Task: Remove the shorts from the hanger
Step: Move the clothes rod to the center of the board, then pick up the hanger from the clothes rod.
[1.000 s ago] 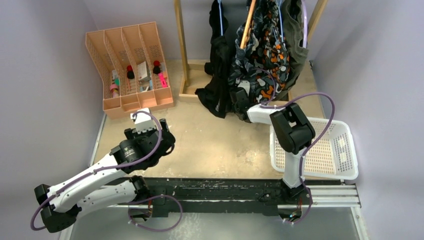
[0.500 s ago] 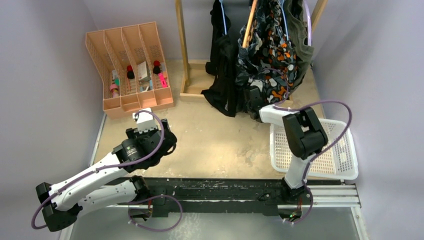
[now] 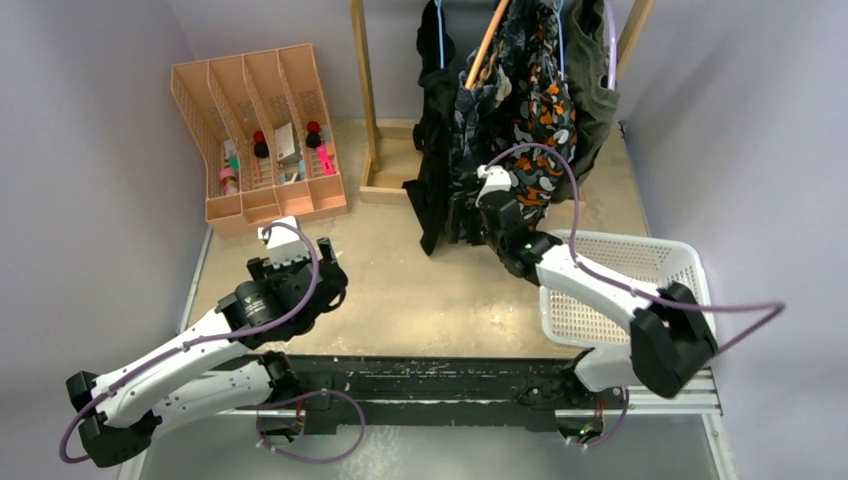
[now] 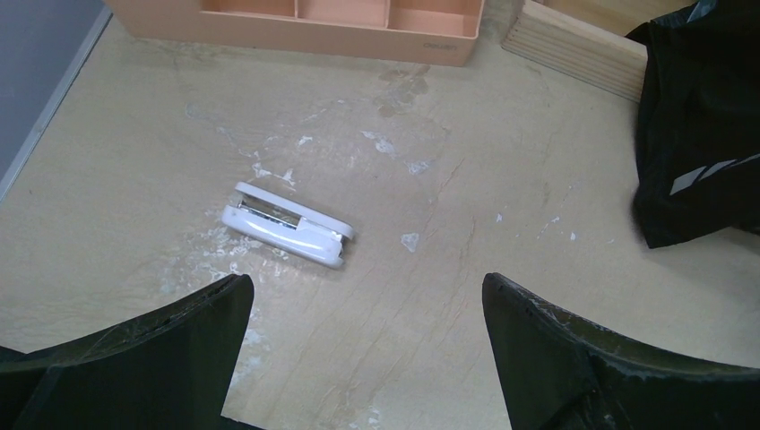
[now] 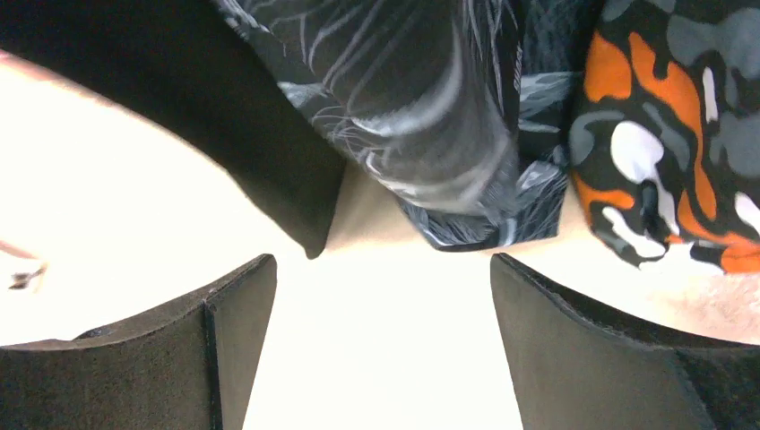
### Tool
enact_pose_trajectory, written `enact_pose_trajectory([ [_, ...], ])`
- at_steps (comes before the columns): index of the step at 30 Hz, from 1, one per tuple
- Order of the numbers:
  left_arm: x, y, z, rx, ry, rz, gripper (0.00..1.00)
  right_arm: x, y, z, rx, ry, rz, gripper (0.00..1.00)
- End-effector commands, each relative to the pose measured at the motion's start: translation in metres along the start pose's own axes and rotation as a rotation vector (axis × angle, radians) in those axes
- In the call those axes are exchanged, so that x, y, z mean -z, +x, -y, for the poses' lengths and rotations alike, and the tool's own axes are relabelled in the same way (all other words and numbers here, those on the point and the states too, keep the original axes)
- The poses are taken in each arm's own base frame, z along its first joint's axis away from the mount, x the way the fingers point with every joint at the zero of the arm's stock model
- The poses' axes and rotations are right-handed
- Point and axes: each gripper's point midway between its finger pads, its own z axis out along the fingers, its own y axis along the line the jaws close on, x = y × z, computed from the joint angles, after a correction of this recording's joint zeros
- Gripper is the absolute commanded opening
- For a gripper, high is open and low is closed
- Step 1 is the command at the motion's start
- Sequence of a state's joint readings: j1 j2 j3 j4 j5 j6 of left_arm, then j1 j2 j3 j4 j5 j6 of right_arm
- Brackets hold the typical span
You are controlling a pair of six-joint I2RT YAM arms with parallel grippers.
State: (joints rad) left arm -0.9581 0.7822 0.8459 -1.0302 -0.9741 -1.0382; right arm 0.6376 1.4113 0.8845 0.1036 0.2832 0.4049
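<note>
Patterned shorts (image 5: 448,116) swung back straight under rack (image 3: 362,90) | right gripper (image 5: 381,269) beneath them, wide open, empty | left gripper (image 4: 363,287) open, empty, left of rack | risk: snagging camouflage shorts (image 5: 663,134) too

A peach slotted organizer (image 3: 262,135) stands far left on the table (image 3: 430,290), small bottles in its compartments; a white stapler-like piece (image 4: 289,225) lies just before it; a white perforated basket (image 3: 640,240) sits at right.
</note>
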Motion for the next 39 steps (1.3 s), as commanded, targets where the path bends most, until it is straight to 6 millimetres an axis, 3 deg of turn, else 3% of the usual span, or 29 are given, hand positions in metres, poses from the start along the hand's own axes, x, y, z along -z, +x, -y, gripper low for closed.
enact_pose_trajectory([
  [1, 0.001, -0.011, -0.001, 0.039, -0.01, 0.036, 1.0, 0.055, -0.015, -0.04, -0.059, -0.191, 0.017, 0.9],
  [5, 0.001, -0.01, -0.001, 0.027, -0.021, 0.033, 1.0, 0.11, -0.042, -0.082, -0.065, -0.377, 0.044, 0.89],
  [8, 0.0, -0.009, 0.0, 0.02, -0.026, 0.03, 1.0, 0.155, -0.082, -0.108, -0.071, -0.478, 0.124, 0.86],
  [13, -0.001, -0.008, 0.0, 0.011, -0.032, 0.033, 1.0, 0.185, -0.144, -0.125, -0.027, -0.48, 0.209, 0.81],
  [20, -0.002, -0.009, 0.0, 0.01, -0.041, 0.037, 1.0, 0.183, -0.226, -0.128, 0.029, -0.304, 0.349, 0.78],
  [24, -0.002, -0.008, 0.0, 0.006, -0.043, 0.031, 1.0, 0.181, -0.273, -0.111, 0.048, -0.116, 0.439, 0.77],
  [28, -0.002, -0.007, 0.001, 0.004, -0.041, 0.028, 1.0, 0.201, -0.322, -0.099, 0.046, -0.004, 0.559, 0.76],
  [33, -0.003, -0.006, 0.001, -0.001, -0.044, 0.026, 1.0, 0.192, -0.346, -0.104, 0.109, 0.065, 0.595, 0.8],
  [37, -0.003, -0.006, 0.001, -0.005, -0.047, 0.026, 1.0, 0.168, -0.349, -0.118, 0.14, 0.008, 0.568, 0.76],
  [39, -0.003, -0.006, 0.001, -0.006, -0.048, 0.025, 1.0, 0.153, -0.35, -0.114, 0.122, -0.015, 0.548, 0.73],
])
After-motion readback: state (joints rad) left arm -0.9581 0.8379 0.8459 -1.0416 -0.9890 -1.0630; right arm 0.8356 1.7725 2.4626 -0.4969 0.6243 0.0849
